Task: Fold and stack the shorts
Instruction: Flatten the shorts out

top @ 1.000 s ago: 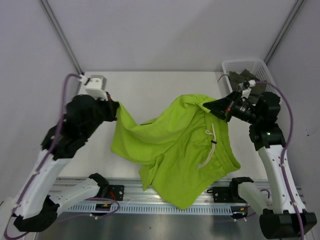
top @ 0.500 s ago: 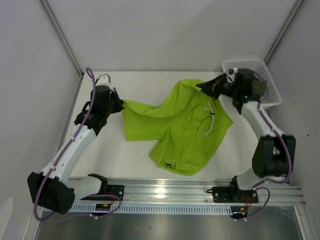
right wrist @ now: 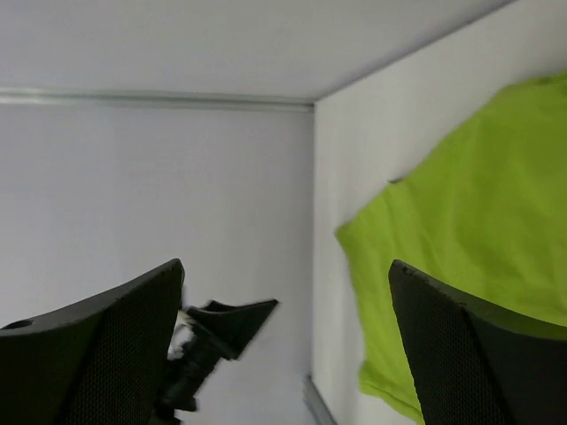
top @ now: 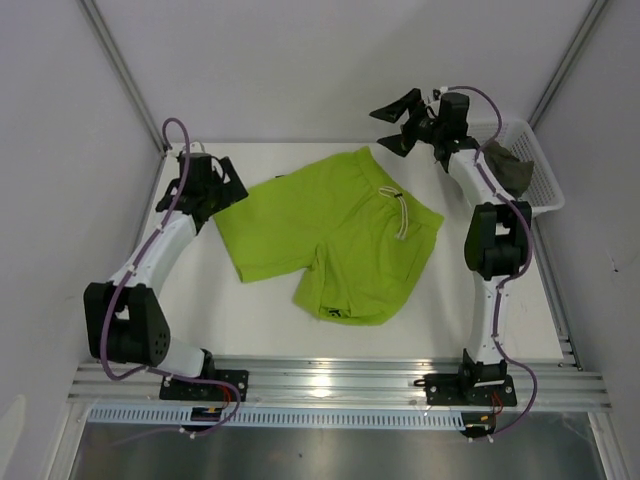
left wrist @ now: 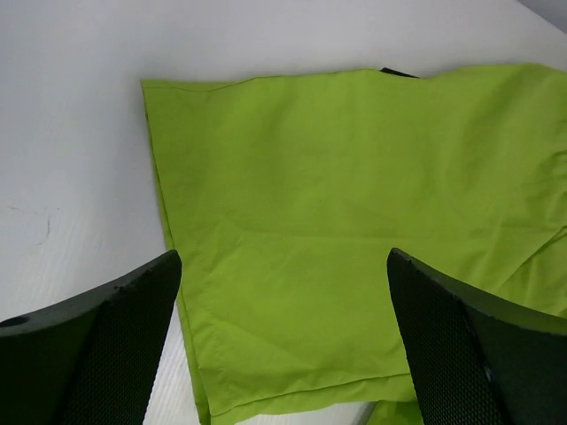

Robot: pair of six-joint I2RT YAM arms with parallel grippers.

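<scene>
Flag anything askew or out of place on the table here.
The lime green shorts lie flat but skewed to the table edges, and the near leg's hem looks bunched under. The dark shorts sit crumpled in the white basket, far right. Nothing looks damaged.

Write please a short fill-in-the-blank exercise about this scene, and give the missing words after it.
1. The spread-out shorts on the table are lime ____.
2. The dark shorts lie in the white basket, which stands at the far ____ corner of the table.
3. The left gripper and the right gripper hold no cloth; the jaws of both are ____.

Missing words: green; right; open.
</scene>
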